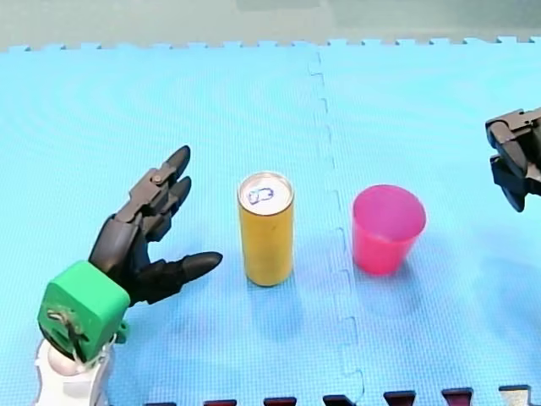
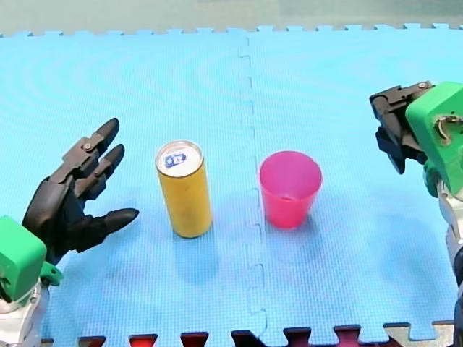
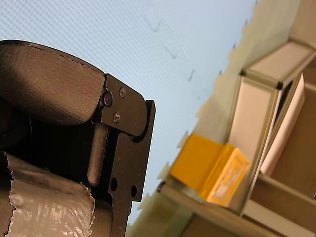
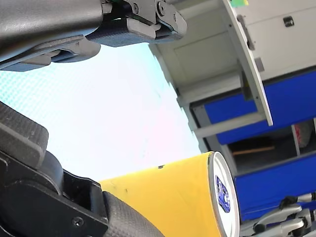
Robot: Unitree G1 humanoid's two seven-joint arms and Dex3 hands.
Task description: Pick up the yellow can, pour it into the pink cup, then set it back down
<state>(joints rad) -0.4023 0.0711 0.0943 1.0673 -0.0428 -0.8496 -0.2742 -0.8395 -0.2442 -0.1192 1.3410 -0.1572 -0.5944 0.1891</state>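
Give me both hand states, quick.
Left hand: open, holding nothing, beside the yellow can without touching it.
Right hand: closed, holding nothing, off to the far side of the pink cup.

yellow cylindrical metal can (image 1: pixel 266 233) upright on blue foam puzzle mat (image 1: pixel 254 110), near centre | pink plastic cup (image 1: pixel 387 228) upright on mat, right of can, apart | left hand (image 1: pixel 139 241) near can's left, not touching | right hand (image 2: pixel 396 130) far right, behind cup, well apart
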